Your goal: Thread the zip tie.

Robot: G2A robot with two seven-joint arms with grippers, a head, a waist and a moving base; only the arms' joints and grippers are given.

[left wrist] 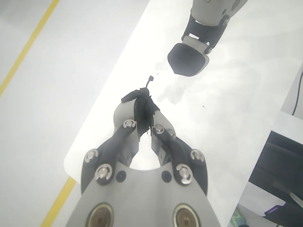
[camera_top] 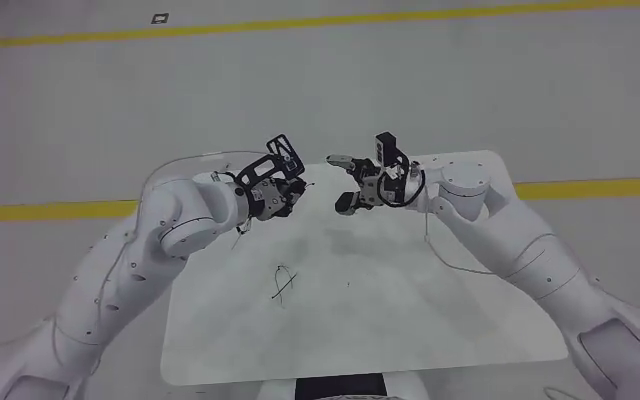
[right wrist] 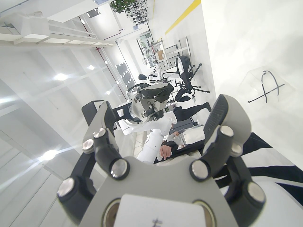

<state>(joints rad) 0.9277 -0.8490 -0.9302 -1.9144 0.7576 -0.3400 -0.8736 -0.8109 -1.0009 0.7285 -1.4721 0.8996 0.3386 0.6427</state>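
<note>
My left pincer (left wrist: 143,103) is clamped tight on a thin black plastic zip tie (left wrist: 149,83), whose small tip pokes out above the white counter (camera_top: 400,320). My right pincer (camera_top: 340,181) gapes wide and empty, just opposite. A second, looped black tie (camera_top: 283,283) lies on the counter.

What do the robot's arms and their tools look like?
The left arm and right arm have smooth white rounded shells, with thin cables trailing beside them. The left tool and right tool match: pale grey bodies and fingers, black linkage bars joined by silver pins, black ribbed pads, and a black camera bracket at each wrist.
</note>
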